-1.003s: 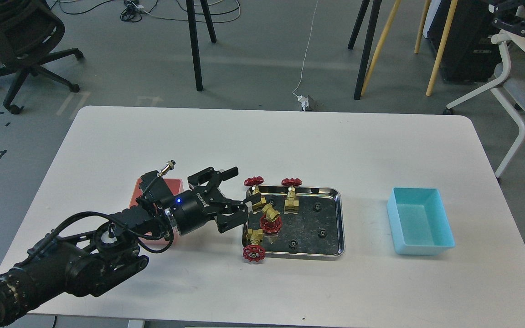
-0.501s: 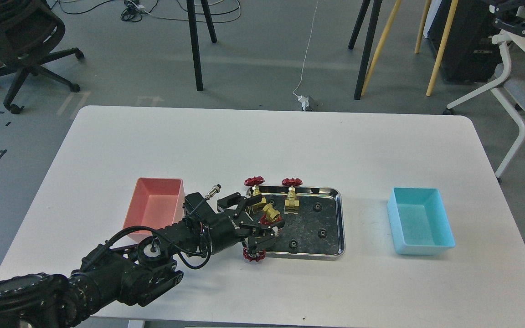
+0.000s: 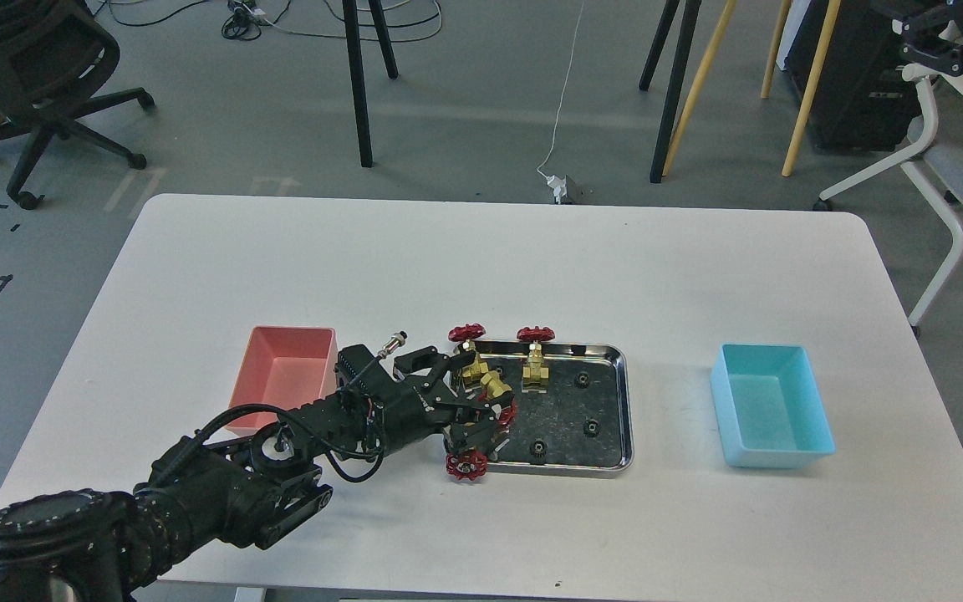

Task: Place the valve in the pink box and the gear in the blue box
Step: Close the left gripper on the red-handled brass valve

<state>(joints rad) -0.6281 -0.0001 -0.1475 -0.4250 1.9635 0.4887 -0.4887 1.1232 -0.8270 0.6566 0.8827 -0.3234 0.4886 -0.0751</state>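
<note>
A steel tray (image 3: 626, 401) holds brass valves with red handwheels and several tiny black gears, one of them (image 3: 591, 428) at the right. My left gripper (image 3: 466, 400) is at the tray's left end, its fingers apart on either side of the tilted middle valve (image 3: 494, 388). Another valve (image 3: 466, 466) lies just below the lower finger, and two stand at the tray's back edge, one at the left (image 3: 466, 334) and one beside it (image 3: 536, 336). The pink box (image 3: 285, 376) is left of the tray, partly behind my arm. The blue box (image 3: 770, 405) stands at the right. My right gripper is out of view.
My left arm lies across the table's front left and overlaps the pink box's front right corner. Chair and stand legs are on the floor beyond the table's far edge.
My left gripper came down at the tray's left end and its fingers closed in around the middle valve. The pink box is now mostly uncovered.
</note>
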